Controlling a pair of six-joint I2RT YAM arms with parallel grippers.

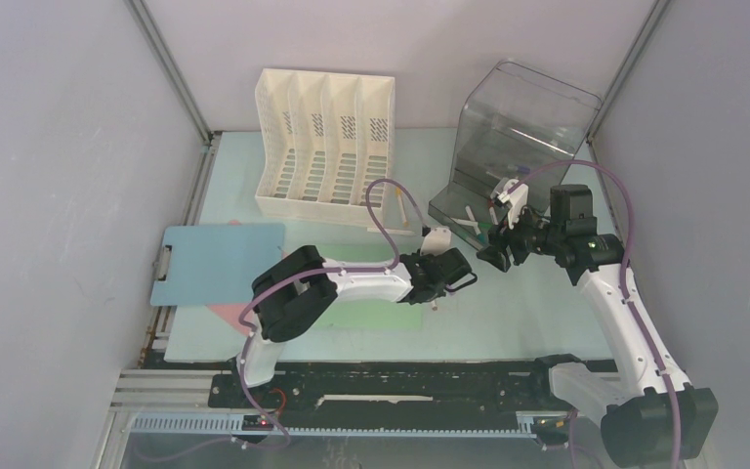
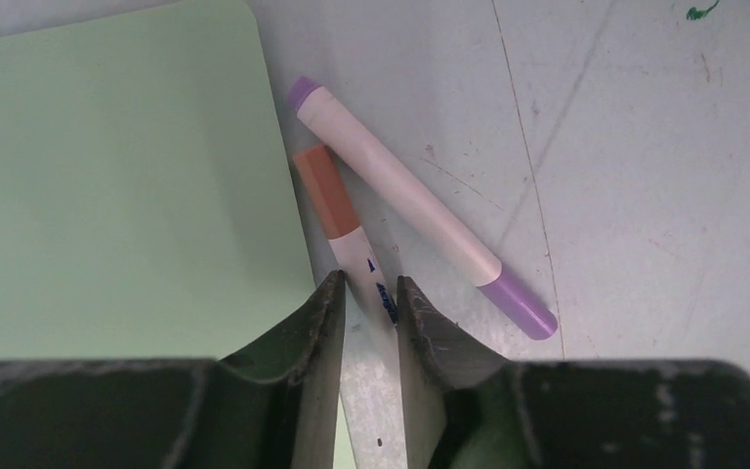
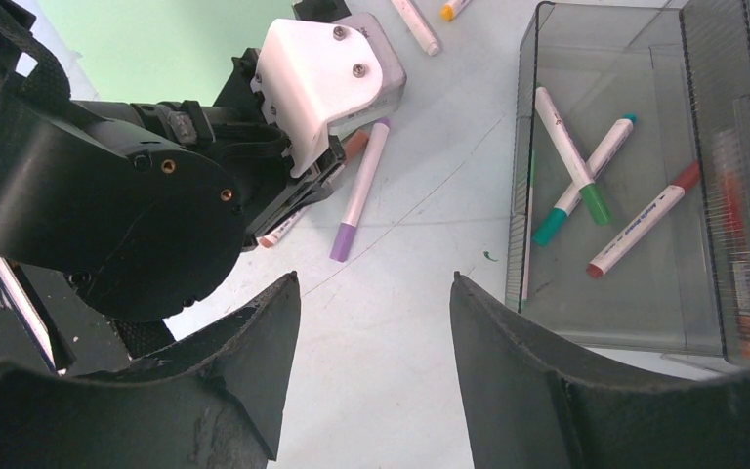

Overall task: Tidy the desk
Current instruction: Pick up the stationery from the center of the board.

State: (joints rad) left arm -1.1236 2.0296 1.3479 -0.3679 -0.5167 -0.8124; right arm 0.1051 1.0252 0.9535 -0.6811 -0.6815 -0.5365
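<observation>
The left claw (image 2: 369, 285) straddles the orange-capped marker (image 2: 324, 191) lying lengthwise between its jaws on the worktop (image 2: 645, 147), grip impossible to tell, while the right claw (image 3: 373, 283) gapes empty.

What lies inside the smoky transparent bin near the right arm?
In the bin lie a green-capped marker, a teal-capped marker and a red-capped marker. Its tinted right wall blurs anything behind it.

The top camera is looking down from above and behind the arms, taking in the whole desk (image 1: 508, 313). The left wrist camera is staring straight down, very close, at the orange-capped marker (image 2: 337, 210) and purple-capped marker (image 2: 420, 207). The right wrist camera is looking down from farther off, sharing both markers with it and the grey bin (image 3: 635, 303) with the top view
</observation>
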